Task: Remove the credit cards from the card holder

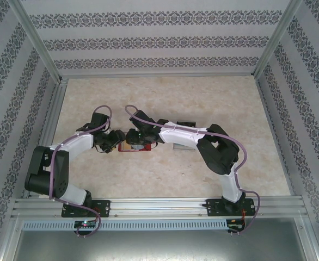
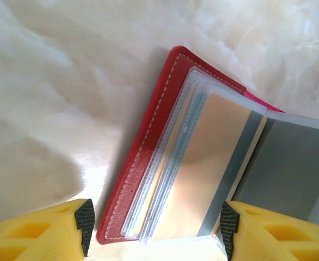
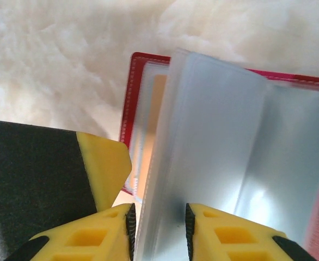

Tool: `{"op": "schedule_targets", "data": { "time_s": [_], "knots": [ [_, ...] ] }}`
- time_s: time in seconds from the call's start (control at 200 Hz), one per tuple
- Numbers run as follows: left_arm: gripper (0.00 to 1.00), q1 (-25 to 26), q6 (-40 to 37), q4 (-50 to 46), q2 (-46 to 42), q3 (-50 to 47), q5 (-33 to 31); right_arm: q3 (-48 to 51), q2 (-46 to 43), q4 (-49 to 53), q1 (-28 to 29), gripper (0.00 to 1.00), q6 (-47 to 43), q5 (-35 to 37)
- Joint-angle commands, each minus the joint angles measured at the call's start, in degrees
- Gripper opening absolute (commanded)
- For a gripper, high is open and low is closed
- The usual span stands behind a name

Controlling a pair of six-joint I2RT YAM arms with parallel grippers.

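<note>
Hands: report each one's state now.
Left hand: open, straddling the card holder.
Right hand: part open, straddling the card holder's clear pocket.

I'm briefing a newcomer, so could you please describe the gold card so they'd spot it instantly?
Near the middle of the pale marbled table lies an open red folding wallet. Its clear plastic sleeves hold a beige-gold plastic card with a grey edge stripe, the only gold surface there.

No writing, number, brand or sign can be read anywhere. The gold card (image 2: 203, 168) inside the red card holder (image 2: 143, 163) is plain, and the clear sleeves (image 3: 214, 136) are blank.
</note>
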State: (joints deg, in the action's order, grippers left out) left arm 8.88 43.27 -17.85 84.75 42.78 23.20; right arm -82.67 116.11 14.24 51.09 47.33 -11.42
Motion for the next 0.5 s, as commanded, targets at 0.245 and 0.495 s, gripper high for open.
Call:
{"op": "schedule_targets", "data": {
  "time_s": [0.245, 0.495],
  "knots": [
    [0.64, -0.2, -0.7, 0.3, -1.9, 1.8, 3.7, -0.8, 0.1, 4.0, 0.0, 0.34, -0.8, 4.4],
    [0.61, -0.1, 0.4, 7.2, -1.5, 0.8, 9.7, 0.7, -0.6, 8.0, -0.1, 0.37, -1.8, 10.1]
  ]
}}
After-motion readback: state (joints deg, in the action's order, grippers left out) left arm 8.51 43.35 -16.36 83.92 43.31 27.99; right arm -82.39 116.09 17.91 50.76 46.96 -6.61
